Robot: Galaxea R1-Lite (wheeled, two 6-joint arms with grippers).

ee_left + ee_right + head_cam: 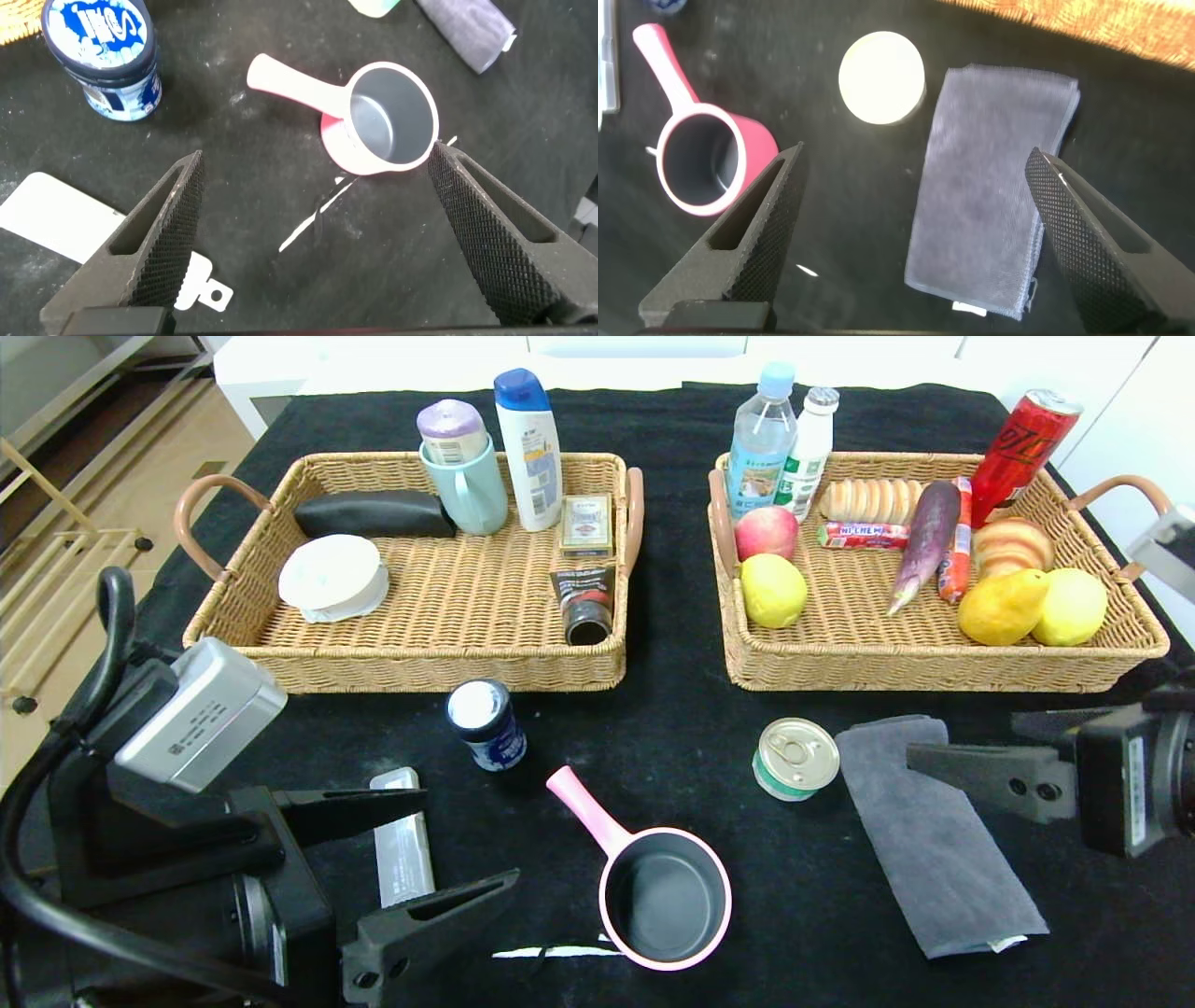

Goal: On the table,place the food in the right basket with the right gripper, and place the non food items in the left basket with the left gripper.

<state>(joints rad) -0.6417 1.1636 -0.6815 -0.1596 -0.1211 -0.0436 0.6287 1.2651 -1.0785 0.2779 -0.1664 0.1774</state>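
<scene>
A white shampoo bottle point(528, 448) with a blue cap is standing beside a pale green mug point(470, 490). A black pouch point(373, 513) is lying near a white round thing point(333, 578). A red apple point(766, 531) is sitting by a yellow apple point(1003, 608). A red can point(1023, 443) is leaning, and a water bottle point(762, 439) is standing up.

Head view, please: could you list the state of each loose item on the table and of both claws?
Short round green-labelled tin: upright, lid sealed, on the table.
Small dark blue jar with white cap: upright, capped.
Small pink saucepan: upright, empty.
Dark grey folded cloth: folded, flat.
Translucent grey slim plastic case: lying flat.
Left claw: open, holding nothing.
Right claw: open, holding nothing.
</scene>
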